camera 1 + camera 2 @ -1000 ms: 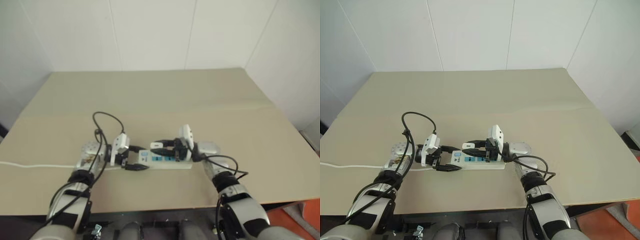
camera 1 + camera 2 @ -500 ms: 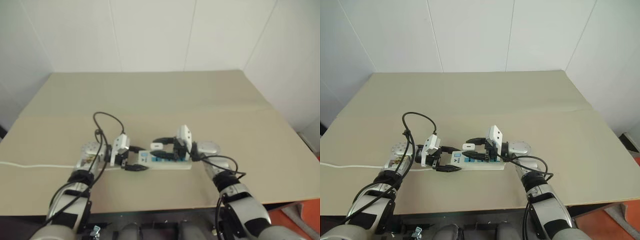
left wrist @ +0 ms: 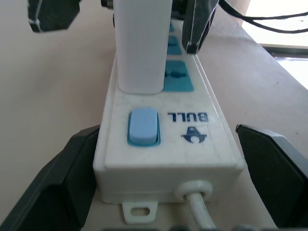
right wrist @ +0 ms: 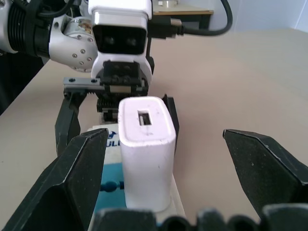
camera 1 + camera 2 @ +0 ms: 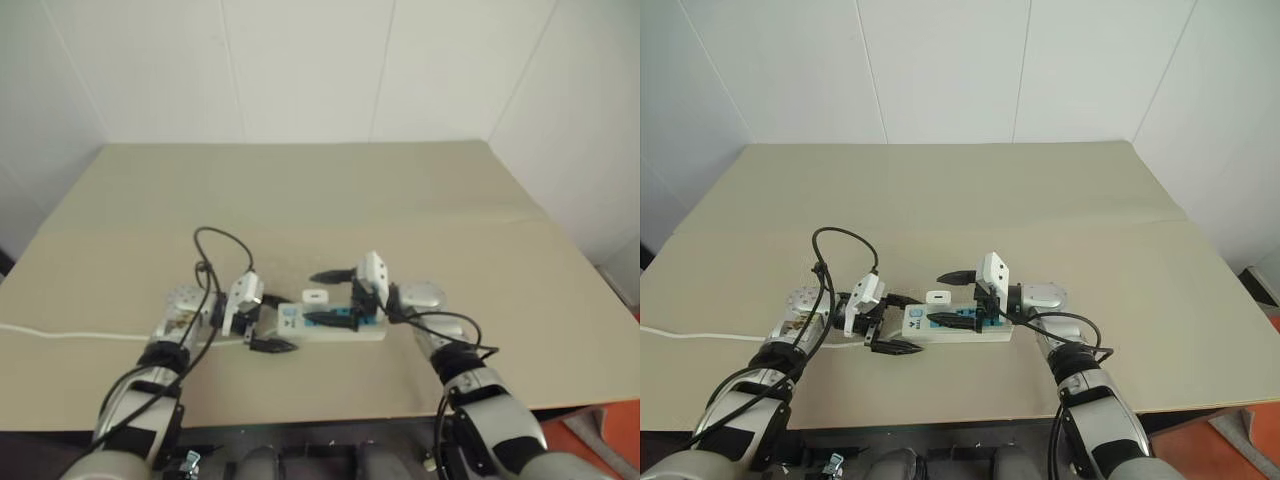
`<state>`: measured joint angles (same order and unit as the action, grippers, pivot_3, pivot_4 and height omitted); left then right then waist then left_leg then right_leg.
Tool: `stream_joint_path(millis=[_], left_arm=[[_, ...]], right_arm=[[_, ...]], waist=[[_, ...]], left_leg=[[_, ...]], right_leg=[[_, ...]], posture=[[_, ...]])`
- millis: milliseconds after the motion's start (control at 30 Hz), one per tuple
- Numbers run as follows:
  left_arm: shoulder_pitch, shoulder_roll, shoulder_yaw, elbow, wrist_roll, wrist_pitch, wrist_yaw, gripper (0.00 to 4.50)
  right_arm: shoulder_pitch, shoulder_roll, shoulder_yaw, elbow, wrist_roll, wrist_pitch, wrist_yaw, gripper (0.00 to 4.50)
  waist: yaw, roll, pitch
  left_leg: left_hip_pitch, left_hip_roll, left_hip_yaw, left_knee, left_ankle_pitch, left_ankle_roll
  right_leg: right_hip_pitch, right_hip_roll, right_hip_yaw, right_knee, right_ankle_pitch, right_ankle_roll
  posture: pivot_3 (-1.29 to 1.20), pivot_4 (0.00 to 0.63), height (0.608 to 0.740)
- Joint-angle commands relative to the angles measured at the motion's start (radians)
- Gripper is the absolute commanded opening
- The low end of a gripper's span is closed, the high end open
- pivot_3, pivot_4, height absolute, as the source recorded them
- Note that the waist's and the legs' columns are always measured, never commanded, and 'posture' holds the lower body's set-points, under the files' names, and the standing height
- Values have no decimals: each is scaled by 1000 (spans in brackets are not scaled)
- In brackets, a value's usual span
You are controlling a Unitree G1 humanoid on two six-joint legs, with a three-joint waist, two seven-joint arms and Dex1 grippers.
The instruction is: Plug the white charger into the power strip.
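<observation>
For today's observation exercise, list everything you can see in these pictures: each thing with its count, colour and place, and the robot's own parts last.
white charger: one, white, standing upright in the power strip's socket next to the switch, between the two grippers, touched by neither.
power strip: one, white with blue socket faces and a blue switch, lying on the table near its front edge.
cord: one, thin, white, running from the strip's switch end off the table's left side.
table: one, beige, set against white walls.
left gripper: one, black fingers, open either side of the strip's switch end.
right gripper: one, black fingers, open either side of the charger.
</observation>
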<state>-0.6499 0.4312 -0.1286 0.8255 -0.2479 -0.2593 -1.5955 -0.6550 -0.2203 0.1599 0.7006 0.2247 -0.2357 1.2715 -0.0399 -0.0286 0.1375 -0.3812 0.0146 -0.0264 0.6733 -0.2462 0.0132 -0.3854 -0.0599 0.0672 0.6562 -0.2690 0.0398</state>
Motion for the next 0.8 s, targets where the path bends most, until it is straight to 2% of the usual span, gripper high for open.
stream_joint_path(millis=[33,167,267,367,467,633,800], left_arm=[[15,47,-17,-115,-98,24,-19,4474],[46,117,71,-257,-200,93,-19,4474],[84,245,85,-324,-248,137,-19,4474],[108,369,49,-286,-230,64,-19,4474],[126,446,59,-221,-232,12,-19,4474],[147,515,46,-195,-252,-23,-19,4474],[153,499,59,-188,-209,-60,-19,4474]], right_arm=[[53,-42,11,15,-38,2,9,4500],[87,-113,-38,-155,36,42,51,4500],[136,-214,-81,-304,85,52,91,4500],[174,-316,-133,-407,133,78,113,4500],[223,-456,-192,-469,150,90,154,4500],[313,-630,-271,-562,214,196,200,4500],[386,-714,-329,-649,245,275,174,4500]], waist=[[0,0,0],[2,1,2],[0,2,7],[-4,7,18],[0,13,27],[4,12,29],[11,12,30]], left_leg=[[-1,0,0,0,0,0],[-2,1,0,-2,0,0],[-5,1,-1,-2,0,0],[-7,1,0,-5,0,0],[-8,0,0,-6,0,0],[-17,0,1,-7,0,0],[-19,0,2,-6,0,0]], right_leg=[[-1,0,0,0,0,0],[-2,-1,0,-1,0,0],[-5,-1,0,-2,0,0],[-7,-1,0,-5,0,0],[-8,-2,0,-7,0,0],[-17,-1,0,-7,0,0],[-19,-1,0,-7,1,-1]], posture=[[0,150,740],[0,150,740],[0,150,740],[0,150,740],[0,150,740],[0,150,740],[0,150,740]])
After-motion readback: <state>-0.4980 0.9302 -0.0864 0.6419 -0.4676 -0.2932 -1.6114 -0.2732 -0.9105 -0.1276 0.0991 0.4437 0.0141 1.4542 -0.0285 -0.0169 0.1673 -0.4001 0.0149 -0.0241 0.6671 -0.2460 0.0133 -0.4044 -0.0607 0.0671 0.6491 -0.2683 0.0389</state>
